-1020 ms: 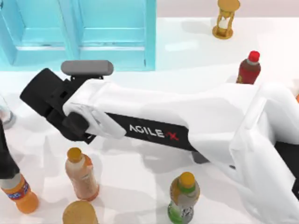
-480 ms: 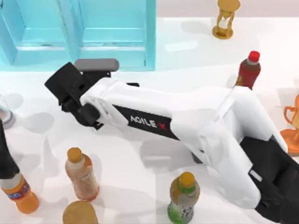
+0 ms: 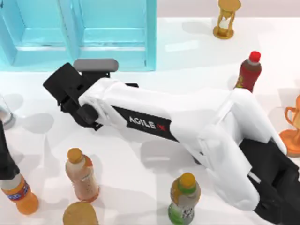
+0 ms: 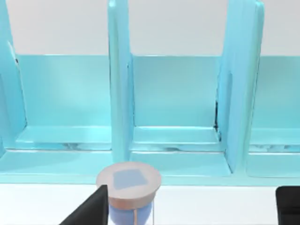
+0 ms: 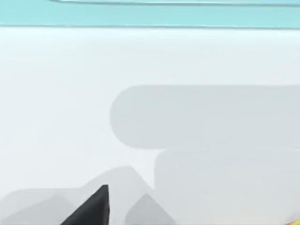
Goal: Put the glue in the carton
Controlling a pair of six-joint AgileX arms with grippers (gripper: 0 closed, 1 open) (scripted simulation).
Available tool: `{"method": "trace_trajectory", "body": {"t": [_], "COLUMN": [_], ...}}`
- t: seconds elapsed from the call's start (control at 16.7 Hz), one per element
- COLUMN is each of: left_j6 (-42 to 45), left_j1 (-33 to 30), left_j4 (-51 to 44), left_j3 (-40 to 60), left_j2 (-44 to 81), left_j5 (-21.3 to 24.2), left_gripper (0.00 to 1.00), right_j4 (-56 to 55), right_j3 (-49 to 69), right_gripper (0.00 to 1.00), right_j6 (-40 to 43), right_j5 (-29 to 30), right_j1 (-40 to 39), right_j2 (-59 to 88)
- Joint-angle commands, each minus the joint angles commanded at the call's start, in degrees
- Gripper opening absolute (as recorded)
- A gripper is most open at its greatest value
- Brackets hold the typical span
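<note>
The blue carton (image 3: pixel 151 37) is approached by the right gripper (image 3: pixel 70 91), held just in front of its open compartments.

Whether this gripper is open or closed cannot be told. The glue cannot be placed; a yellow-red sliver (image 5: pixel 295 221) may be it. A lift over the carton's front wall is advised. Drink bottles (image 3: pixel 82 174) are stood well clear. The left gripper (image 4: pixel 187 213) is parked, fingers (image 4: pixel 89 211) apart.

Hourglass (image 3: pixel 228 18); trophy (image 3: pixel 292 126); red-capped bottle (image 3: pixel 248 70)
</note>
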State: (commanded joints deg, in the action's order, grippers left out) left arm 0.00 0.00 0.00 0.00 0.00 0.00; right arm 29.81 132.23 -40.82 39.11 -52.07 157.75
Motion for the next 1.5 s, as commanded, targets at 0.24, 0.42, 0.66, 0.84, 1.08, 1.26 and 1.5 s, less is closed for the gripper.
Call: {"method": "trace_trajectory", "body": {"t": [0.24,0.42,0.66,0.84,1.08,1.26,1.5], "left_j6": [0.0,0.0,0.0,0.0,0.0,0.0,0.0], "left_j1": [0.0,0.0,0.0,0.0,0.0,0.0,0.0], "left_j4": [0.0,0.0,0.0,0.0,0.0,0.0,0.0], "left_j3": [0.0,0.0,0.0,0.0,0.0,0.0,0.0], "left_j2": [0.0,0.0,0.0,0.0,0.0,0.0,0.0], "left_j5": [0.0,0.0,0.0,0.0,0.0,0.0,0.0], "left_gripper": [1.0,1.0,1.0,1.0,1.0,1.0,1.0], "right_j4": [0.0,0.0,0.0,0.0,0.0,0.0,3.0], "right_j3": [0.0,0.0,0.0,0.0,0.0,-0.1,3.2], "right_gripper": [0.62,0.4,0.1,0.0,0.0,0.0,0.0], "right_j6": [0.0,0.0,0.0,0.0,0.0,-0.1,0.2], "right_j5": [0.0,0.0,0.0,0.0,0.0,0.0,0.2], "right_j1": [0.0,0.0,0.0,0.0,0.0,0.1,-0.2], "right_j2": [0.0,0.0,0.0,0.0,0.0,0.0,0.0]}}
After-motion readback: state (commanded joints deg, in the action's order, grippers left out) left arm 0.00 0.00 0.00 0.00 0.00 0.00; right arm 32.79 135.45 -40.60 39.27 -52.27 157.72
